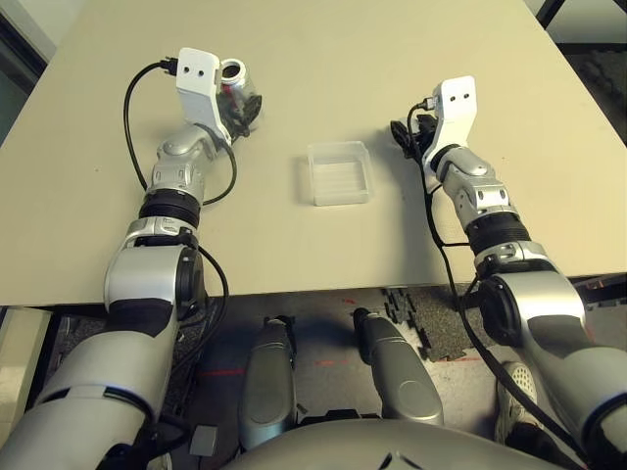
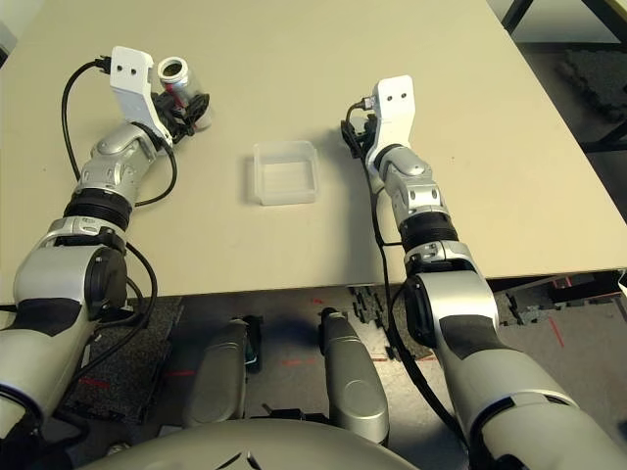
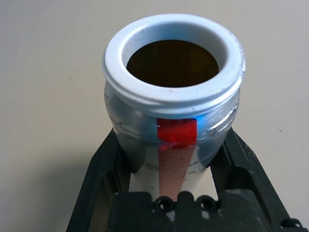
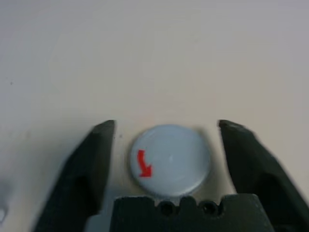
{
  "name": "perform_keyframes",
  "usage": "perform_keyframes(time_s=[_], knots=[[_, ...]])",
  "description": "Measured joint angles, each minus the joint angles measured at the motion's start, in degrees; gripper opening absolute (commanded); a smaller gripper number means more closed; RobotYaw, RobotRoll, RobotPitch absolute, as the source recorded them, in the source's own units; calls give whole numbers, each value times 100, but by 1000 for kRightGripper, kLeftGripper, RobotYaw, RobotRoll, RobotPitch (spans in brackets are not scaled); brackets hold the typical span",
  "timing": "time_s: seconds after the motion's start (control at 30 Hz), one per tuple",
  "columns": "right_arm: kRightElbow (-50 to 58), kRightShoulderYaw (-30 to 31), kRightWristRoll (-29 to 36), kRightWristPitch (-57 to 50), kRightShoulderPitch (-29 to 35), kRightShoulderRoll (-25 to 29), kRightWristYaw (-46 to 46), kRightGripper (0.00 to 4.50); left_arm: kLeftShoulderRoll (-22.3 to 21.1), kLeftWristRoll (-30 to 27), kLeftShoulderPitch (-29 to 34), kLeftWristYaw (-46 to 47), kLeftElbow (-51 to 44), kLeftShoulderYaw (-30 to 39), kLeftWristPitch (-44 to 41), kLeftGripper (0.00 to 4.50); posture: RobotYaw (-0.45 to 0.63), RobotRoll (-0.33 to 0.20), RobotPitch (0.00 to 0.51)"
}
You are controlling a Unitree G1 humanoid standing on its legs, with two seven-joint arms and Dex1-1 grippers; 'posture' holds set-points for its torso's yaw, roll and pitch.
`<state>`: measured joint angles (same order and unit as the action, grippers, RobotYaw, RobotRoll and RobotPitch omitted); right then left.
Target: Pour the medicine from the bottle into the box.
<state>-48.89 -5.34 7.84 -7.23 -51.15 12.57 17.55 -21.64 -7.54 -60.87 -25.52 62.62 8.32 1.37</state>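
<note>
From the head views, the bottle (image 1: pixel 235 83) sits at the far left of the beige surface (image 1: pixel 323 59), clamped in the left claw (image 1: pixel 238 110). It is a small silvery cylinder with its white-rimmed mouth uncovered and a touch of red on its side. The box (image 1: pixel 339 172) lies at the middle of the surface, between the two arms and well apart from both: a shallow square of clear plastic with rounded corners, its floor faintly ribbed. The right claw (image 1: pixel 409 135) rests low over the surface to the right of the box, mostly hidden behind its white wrist bracket.

In the left wrist view the two black fingers (image 3: pixel 104 164) press on either side of the bottle's shiny body. The thick white rim rings a dark brown interior, and a red tape strip runs down the wall below the rim.

In the right wrist view the fingers (image 4: pixel 87 164) stand spread wide, touching nothing. Between them the round grey cap (image 4: pixel 170 159), marked with a red arrow-like spot, lies flat on the surface.
</note>
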Motion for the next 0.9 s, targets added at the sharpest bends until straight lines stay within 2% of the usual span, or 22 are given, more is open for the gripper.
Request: perform_keyframes(time_s=[0.07, 0.17, 0.27, 0.33, 0.4, 0.5, 0.57, 0.67, 0.77, 0.9], knots=[[309, 2, 37, -246, 63, 27, 97, 4500, -50, 211, -83, 58, 112, -145, 161, 2439, 21, 0, 190], [1264, 39, 88, -943, 246, 318, 361, 4500, -242, 918, -272, 223, 150, -759, 665, 2439, 34, 0, 187], [3067, 424, 187, -2464, 839, 1273, 1100, 4500, -537, 1828, -772, 423, 164, -1511, 1332, 2439, 30, 0, 181], [4402, 723, 518, -3689, 1395, 2091, 1774, 4500, -736, 2383, -1227, 538, 162, -1945, 1845, 2439, 25, 0, 177], [5316, 918, 804, -4535, 1799, 2676, 2226, 4500, -812, 2819, -1592, 663, 147, -2293, 2332, 2439, 13, 0, 169], [6146, 1064, 1050, -5214, 2134, 3309, 2616, 4500, -865, 3580, -1863, 916, 125, -2954, 3119, 2439, 2, 0, 158], [6406, 1106, 1183, -5463, 2215, 3347, 2684, 4500, -904, 4283, -1939, 1245, 118, -3539, 3695, 2439, -2, 0, 154], [6478, 1283, 1268, -5546, 2206, 2965, 2633, 4500, -882, 5162, -2011, 1767, 89, -4250, 4325, 2439, -10, 0, 145], [6465, 1610, 1267, -5556, 2044, 2510, 2505, 4500, -825, 5833, -2098, 2226, 121, -4773, 4608, 2439, -12, 0, 139], [6434, 1723, 1279, -5556, 1696, 2116, 2432, 4500, -796, 6583, -2255, 2916, 176, -5334, 4709, 2439, -13, 0, 137]])
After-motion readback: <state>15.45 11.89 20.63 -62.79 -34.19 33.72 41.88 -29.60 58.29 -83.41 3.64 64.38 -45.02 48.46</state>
